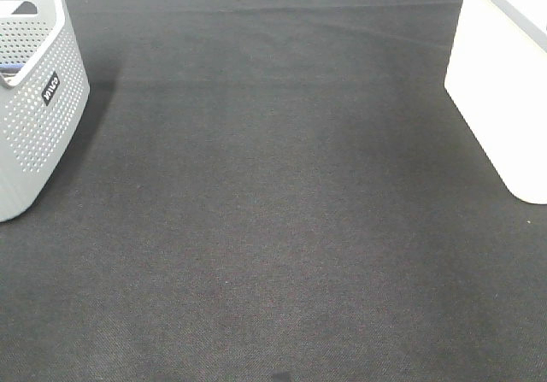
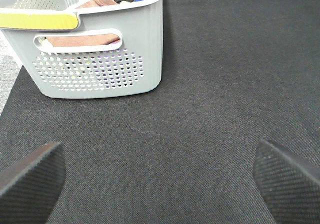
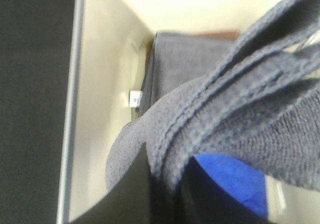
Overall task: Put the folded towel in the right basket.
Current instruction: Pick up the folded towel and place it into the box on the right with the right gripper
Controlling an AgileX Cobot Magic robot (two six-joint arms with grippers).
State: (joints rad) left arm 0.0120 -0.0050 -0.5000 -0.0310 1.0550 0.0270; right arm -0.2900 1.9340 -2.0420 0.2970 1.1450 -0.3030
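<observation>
The right hand (image 3: 165, 196) is squeezed tight on the soft grey-blue folded towel (image 3: 240, 98). The thick folded edges of the towel stick out past the hand's two dark fingers. The hand holds it by the folds, so I think all the layers stay together and the towel does not fall open.

Right under this hand is the smooth cream-white plastic basket (image 3: 100, 114). That is the basket on the right side, where the towel must go. The towel hangs inside its walls. Below the hand, a grey folded cloth (image 3: 185, 58) and a bright blue cloth (image 3: 230, 179) lie in the basket. I cannot tell if the held towel touches them yet. I think the job is nearly done: the hand only needs to let go, so the towel lands on the pile.

The left hand (image 2: 160, 179) has its fingers wide apart and holds nothing. It waits high over the black tabletop (image 2: 225, 83). In front of it stands the grey plastic basket with little holes (image 2: 100, 63), with pink cloths (image 2: 85, 39) inside. It seems to be keeping out of the way.
</observation>
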